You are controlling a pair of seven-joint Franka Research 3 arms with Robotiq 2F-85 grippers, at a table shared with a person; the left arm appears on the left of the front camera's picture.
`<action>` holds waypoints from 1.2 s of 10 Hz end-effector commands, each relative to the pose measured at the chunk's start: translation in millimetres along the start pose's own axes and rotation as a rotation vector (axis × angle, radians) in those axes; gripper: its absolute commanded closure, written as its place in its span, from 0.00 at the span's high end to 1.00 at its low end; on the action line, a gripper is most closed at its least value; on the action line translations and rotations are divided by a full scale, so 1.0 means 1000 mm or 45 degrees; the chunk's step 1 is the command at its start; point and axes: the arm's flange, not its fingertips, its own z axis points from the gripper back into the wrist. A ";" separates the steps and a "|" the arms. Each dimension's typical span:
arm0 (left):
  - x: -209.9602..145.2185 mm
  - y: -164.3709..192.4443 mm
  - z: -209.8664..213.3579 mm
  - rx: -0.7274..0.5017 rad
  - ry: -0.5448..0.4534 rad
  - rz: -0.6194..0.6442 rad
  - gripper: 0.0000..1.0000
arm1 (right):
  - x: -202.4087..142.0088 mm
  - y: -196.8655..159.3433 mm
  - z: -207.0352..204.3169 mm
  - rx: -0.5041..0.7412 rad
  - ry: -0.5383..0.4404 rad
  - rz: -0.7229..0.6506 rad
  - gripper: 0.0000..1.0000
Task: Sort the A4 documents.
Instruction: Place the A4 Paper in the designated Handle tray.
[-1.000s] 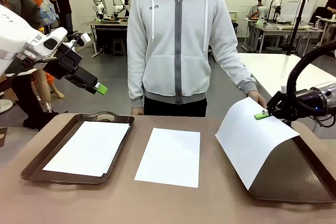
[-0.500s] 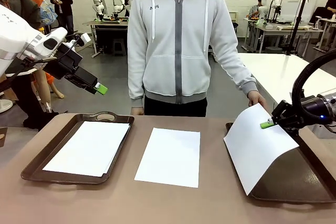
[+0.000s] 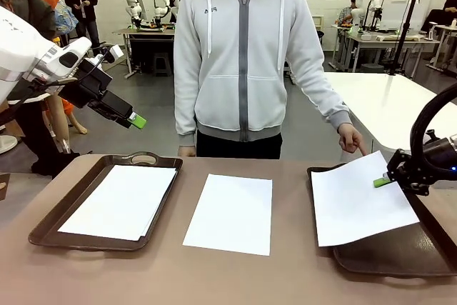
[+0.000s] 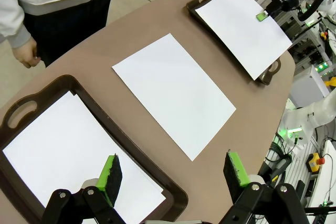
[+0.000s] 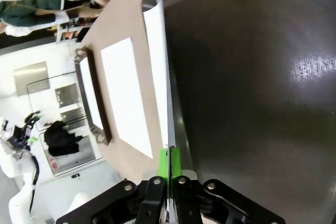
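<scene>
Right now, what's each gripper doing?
Left gripper: open, empty.
Right gripper: shut on a paper sheet.

we see three lots of plain white, blank paper. on the left, a small stack (image 3: 120, 201) lies flat inside the left tray (image 3: 44, 237), its sheets slightly offset so a second edge peeks out along one side. in the middle, a single sheet (image 3: 230, 213) lies flat on the bare table (image 3: 214, 276), between the two trays and touching neither, its long side running away from us. on the right, a third sheet (image 3: 357, 205) is pinched at its far right edge by the right gripper (image 3: 382, 181), which is clamped tight on it. it slopes over the right tray (image 3: 400, 256), gently curved, its left edge covering the tray's left rim.
</scene>
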 end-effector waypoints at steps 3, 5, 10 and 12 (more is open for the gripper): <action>0.000 0.000 0.001 0.005 -0.005 0.000 1.00 | 0.012 -0.005 0.008 -0.187 0.048 -0.046 0.01; 0.000 0.000 0.001 0.005 -0.005 0.000 1.00 | 0.023 -0.007 0.014 -0.261 0.101 -0.040 0.01; 0.000 0.000 0.001 0.005 -0.005 0.000 1.00 | 0.060 0.010 0.007 -0.372 0.126 0.053 0.01; 0.000 0.000 0.001 0.005 -0.005 0.000 1.00 | 0.069 0.016 -0.005 -0.439 0.196 0.082 0.01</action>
